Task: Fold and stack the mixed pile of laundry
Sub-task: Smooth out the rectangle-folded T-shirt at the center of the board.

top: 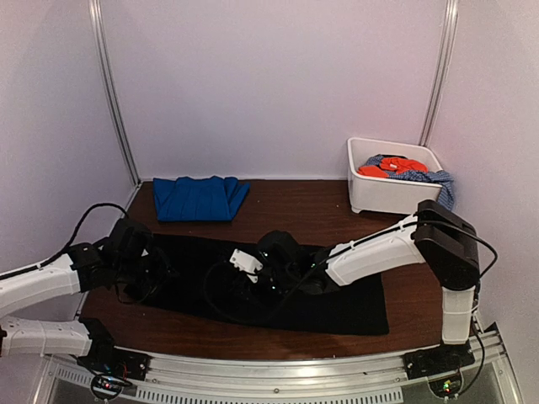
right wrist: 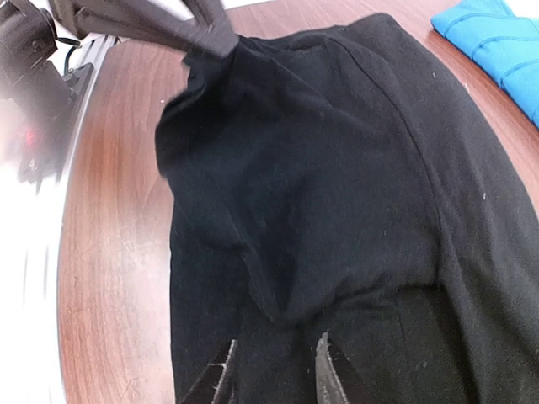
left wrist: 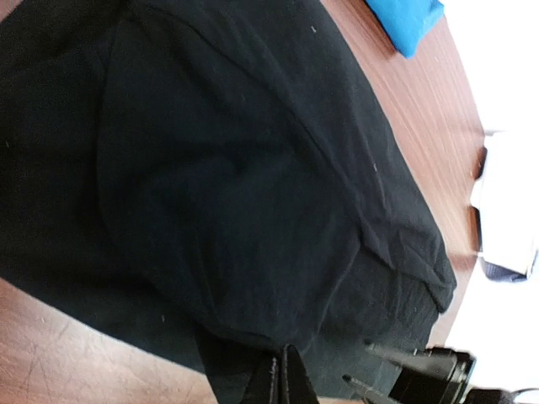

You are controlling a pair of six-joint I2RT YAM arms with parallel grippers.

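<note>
- Left fingers (left wrist: pixel 295 383) are pressed together on a pinch of the black garment (top: pixel 354 303) at its edge. In the right wrist view that pinched corner is lifted off the counter (top: pixel 312 210), with slack cloth hanging below it.
- Right fingers (right wrist: pixel 217 383) stand apart, low over the middle of the same garment. Black cloth lies under and between them, and no grip shows there.
- The black garment is spread across the counter from the left fingers, past the right fingers and on to their far side. Between the two pairs of fingers a layer of it lies doubled over and rumpled.
- The step in hand, as I judge it, is putting a fold into the black garment.
- To do it well, the right fingers should close on the edge that matches the left pinch. Both corners can then travel level and together, and the cloth is laid over flat rather than dragged.
- The rumpled layer between them wants smoothing before the crease is set.
- The risk is that only one layer gets pinched and the fold comes out skewed.
- A royal-blue garment (top: pixel 200 199) lies folded on the counter beyond the left fingers, apart from the black cloth. It looks a fair base for the stack.
- A white tub (top: pixel 370 198) stands beyond the right fingers, toward the back.
- The tub holds an orange-red garment (top: pixel 396 166) and a blue-white speckled garment (top: pixel 438 183), neither yet folded. The speckled one spills over the rim.
</note>
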